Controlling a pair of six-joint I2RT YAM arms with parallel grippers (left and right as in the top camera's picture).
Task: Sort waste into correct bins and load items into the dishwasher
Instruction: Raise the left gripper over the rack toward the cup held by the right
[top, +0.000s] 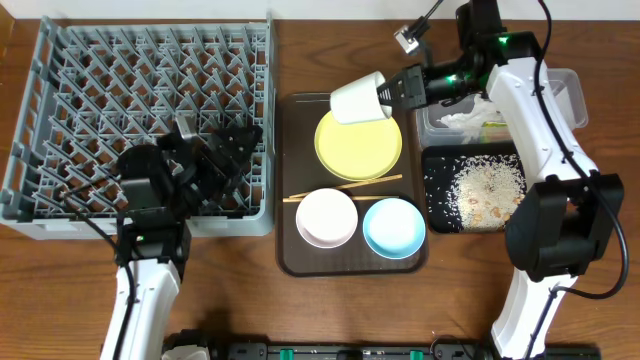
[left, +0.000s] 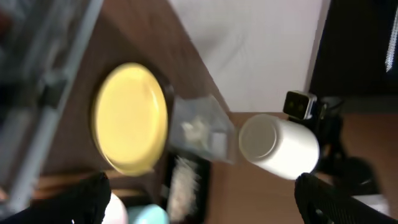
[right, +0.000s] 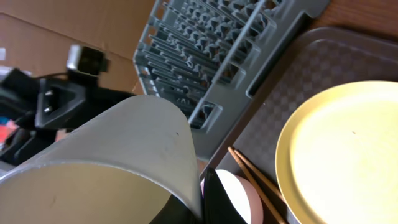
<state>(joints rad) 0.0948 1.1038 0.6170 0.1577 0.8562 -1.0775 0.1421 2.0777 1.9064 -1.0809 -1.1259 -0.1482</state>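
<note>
My right gripper (top: 392, 92) is shut on the rim of the small white cup (top: 360, 99) and holds it tilted in the air above the yellow-green plate (top: 358, 146); the cup fills the lower left of the right wrist view (right: 106, 162). The white bowl (top: 326, 217), light-blue bowl (top: 393, 227) and chopsticks (top: 345, 187) lie on the brown tray. My left gripper (top: 235, 140) is open and empty over the grey dish rack (top: 60, 90). The clear tub (top: 565, 95) holds white tissue (top: 462, 120). The black tray (top: 437, 218) holds rice (top: 487, 188).
The brown serving tray (top: 300, 262) lies between the rack and the two bins. The left wrist view is blurred and shows the plate (left: 130, 118) and the held cup (left: 277, 146) from the side. The right arm reaches over the bins.
</note>
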